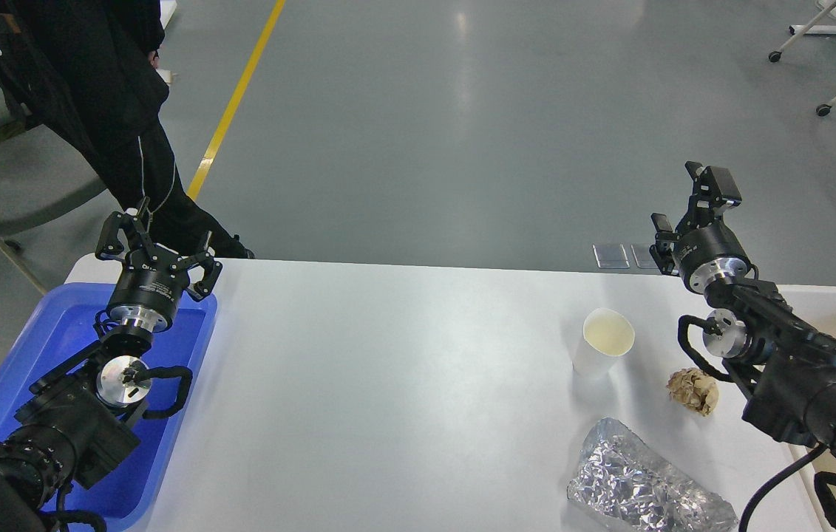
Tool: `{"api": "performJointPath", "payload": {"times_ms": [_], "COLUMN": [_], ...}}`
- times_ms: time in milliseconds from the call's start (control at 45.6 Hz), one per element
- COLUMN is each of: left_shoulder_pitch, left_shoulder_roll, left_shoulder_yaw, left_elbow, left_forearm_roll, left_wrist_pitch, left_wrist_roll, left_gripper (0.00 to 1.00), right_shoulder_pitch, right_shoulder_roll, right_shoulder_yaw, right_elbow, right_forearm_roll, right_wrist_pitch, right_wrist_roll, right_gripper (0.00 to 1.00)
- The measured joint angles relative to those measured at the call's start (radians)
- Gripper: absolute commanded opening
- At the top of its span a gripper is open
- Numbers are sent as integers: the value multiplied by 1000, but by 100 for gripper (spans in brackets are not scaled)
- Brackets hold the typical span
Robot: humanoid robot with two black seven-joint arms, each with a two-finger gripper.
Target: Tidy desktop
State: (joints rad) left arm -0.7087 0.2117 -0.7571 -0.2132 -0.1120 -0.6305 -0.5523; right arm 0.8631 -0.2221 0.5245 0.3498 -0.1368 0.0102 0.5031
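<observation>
resting on smooth white desktop (403,369): crinkled foil (647,484), paper cup (602,343).

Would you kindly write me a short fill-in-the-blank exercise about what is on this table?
1. The paper cup stands upright on the white ____.
2. The left gripper hangs above the ____ tray.
3. The crumpled foil lies nearer the ____ arm.
4. The crumpled paper ball lies between the cup and the ____ arm.

Missing words: desktop; blue; right; right
</observation>
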Motion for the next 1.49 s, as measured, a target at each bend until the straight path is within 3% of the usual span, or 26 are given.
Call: {"api": "performJointPath", "payload": {"times_ms": [1491], "left_shoulder_pitch": [0], "left_shoulder_roll": [0], "left_shoulder_yaw": [-1], "left_elbow": [0], "left_forearm_roll": [0], "left_wrist_pitch": [-1], "left_wrist_roll": [0], "left_gripper": [100], "right_shoulder_pitch": [-8], "right_shoulder_roll": [1], "right_shoulder_yaw": [-3], "right_elbow": [5], "right_forearm_roll": [0], "right_wrist_pitch": [2], "right_wrist_roll": [2], "right_gripper": [100]}}
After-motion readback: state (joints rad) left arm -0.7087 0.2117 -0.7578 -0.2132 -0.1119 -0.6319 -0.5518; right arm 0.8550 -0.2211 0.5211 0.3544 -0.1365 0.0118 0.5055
